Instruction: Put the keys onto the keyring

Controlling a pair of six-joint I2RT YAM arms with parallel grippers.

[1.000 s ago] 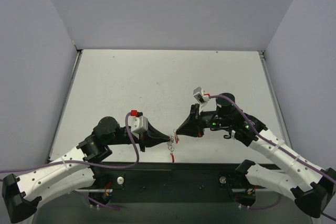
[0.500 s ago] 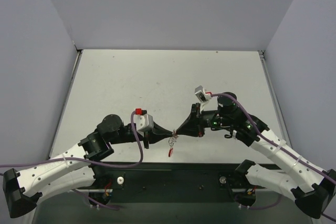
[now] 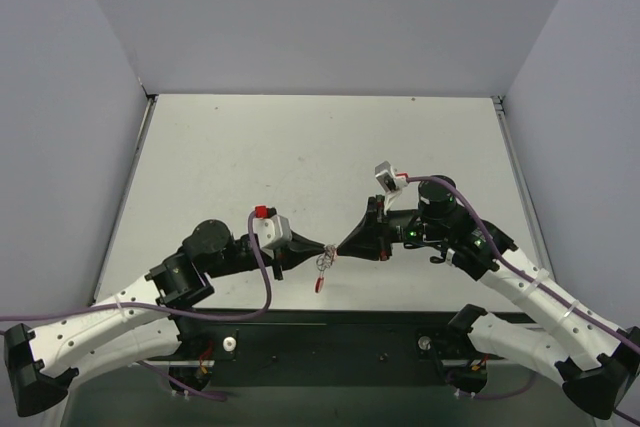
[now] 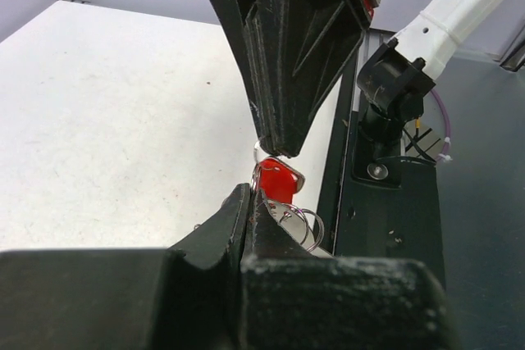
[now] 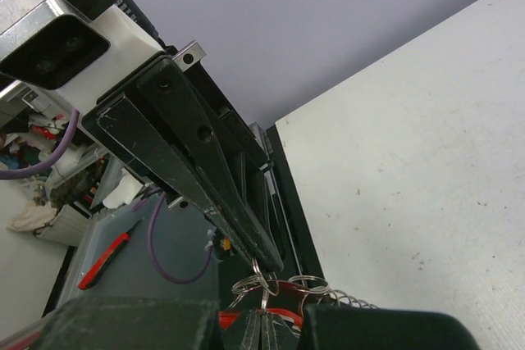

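Above table point(image 3: 300, 147) near edge | left gripper point(image 3: 322, 250) clenched on keyring point(image 3: 323, 265) wire rings, clip dangling | right gripper point(image 3: 343, 247) pinching keys point(image 4: 277, 179) tag at those rings | we judge threading underway; tag not visibly looped on yet.

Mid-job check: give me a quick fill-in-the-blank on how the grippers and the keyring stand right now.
The left gripper and the right gripper both have their jaws ___. Their tips meet close to the table's ___ edge. The dangling clip of the keyring is coloured ___.
Missing words: shut; near; red.
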